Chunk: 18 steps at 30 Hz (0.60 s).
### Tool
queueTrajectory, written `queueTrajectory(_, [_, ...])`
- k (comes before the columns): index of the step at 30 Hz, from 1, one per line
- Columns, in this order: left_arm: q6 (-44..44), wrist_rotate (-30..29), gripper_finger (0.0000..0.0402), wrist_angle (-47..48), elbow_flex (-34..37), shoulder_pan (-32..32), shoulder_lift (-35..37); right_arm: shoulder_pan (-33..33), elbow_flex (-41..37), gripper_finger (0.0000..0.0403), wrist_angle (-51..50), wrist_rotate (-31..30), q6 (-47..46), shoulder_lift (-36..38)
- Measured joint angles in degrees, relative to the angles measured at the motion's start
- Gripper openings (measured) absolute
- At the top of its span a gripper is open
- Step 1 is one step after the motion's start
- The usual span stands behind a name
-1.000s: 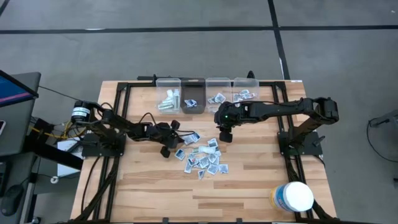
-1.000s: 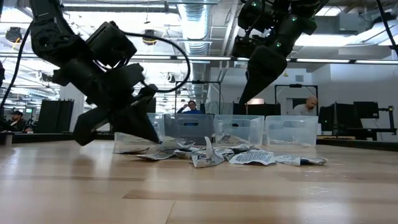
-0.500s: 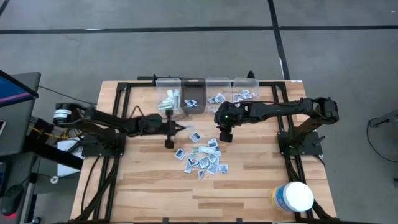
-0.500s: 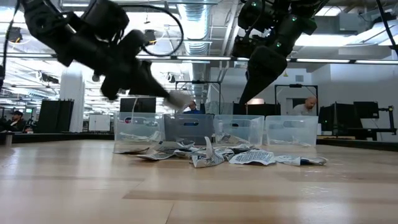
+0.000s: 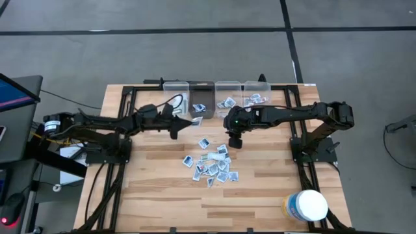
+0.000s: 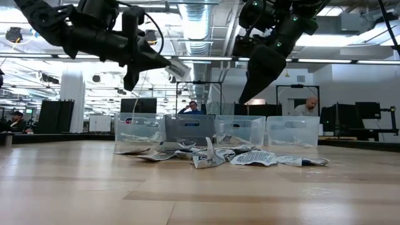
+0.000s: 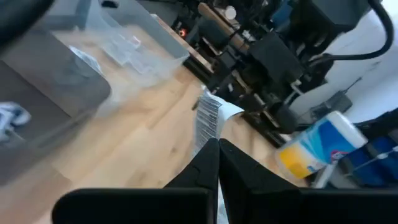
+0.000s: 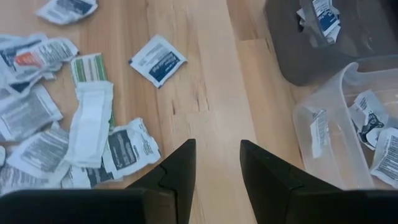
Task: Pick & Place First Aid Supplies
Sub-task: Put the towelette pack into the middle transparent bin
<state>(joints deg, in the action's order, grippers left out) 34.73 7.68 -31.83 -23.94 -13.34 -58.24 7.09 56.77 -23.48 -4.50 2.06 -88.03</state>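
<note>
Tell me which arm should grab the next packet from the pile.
Right. The right gripper hangs open beside the packet pile, while the left gripper is shut on a packet up by the bins.

Left arm was stretched out level toward the row of bins (image 5: 214,97), wrist raised well above the table. Left gripper (image 5: 193,121) sat just beside the bins, fingers (image 7: 205,168) pressed together, pinching a packet (image 7: 208,118). Right arm reached in from the other side, elbow bent. Right gripper (image 5: 234,142) hung near the bins, pointing down, fingers (image 8: 180,165) parted, nothing between them.
</note>
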Motion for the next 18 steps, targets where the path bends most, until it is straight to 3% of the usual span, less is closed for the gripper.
queueTrajectory(9, [0.32, -0.52, 0.001, -3.4, 0.0, 2.24, 0.04, -0.72, -0.01, 0.0119, 6.04, 0.61, -2.13, 0.0])
queueTrajectory(18, [0.05, -0.77, 0.0012, -15.46, 0.0, 2.4, 0.06, -1.07, -0.02, 0.0119, 30.83, 2.68, -2.13, 0.0])
